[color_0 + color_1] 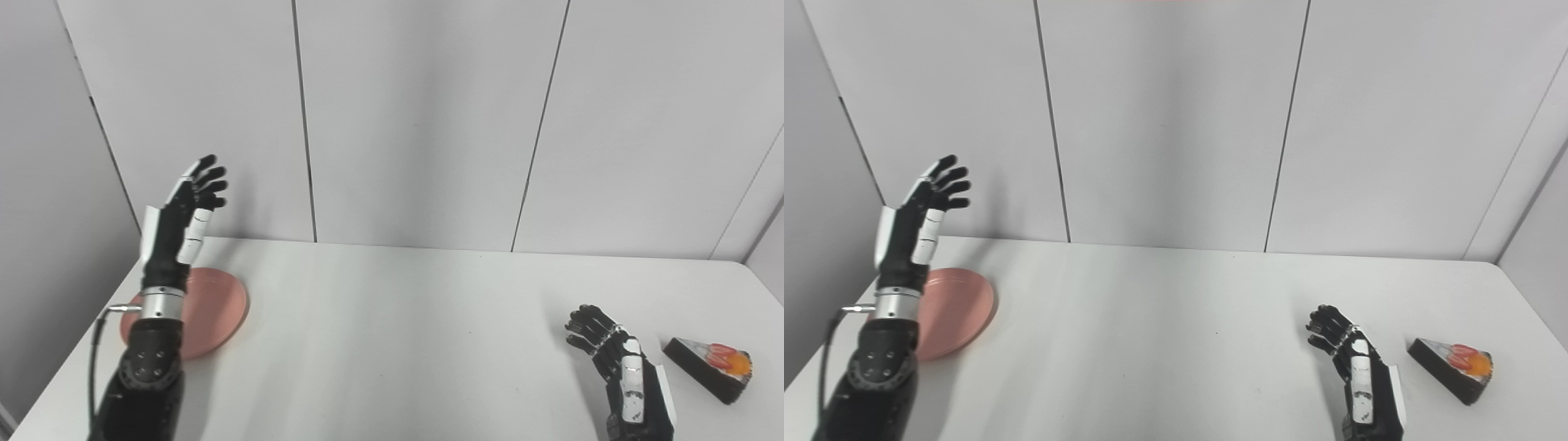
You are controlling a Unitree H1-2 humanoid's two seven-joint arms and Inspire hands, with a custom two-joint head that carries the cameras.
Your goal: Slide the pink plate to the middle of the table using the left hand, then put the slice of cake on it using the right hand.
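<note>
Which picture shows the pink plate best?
The left eye view: the plate sits further in from the edge, with more of its surface showing beside the left arm. The right eye view shows the same plate, nearer the picture's side and more hidden by the arm.

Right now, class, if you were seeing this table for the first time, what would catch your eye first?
The left hand stands raised high over the pink plate at the table's left edge, fingers spread and holding nothing. On the far right lies the slice of cake, dark with a red-orange top, beside the low, empty right hand.
</note>
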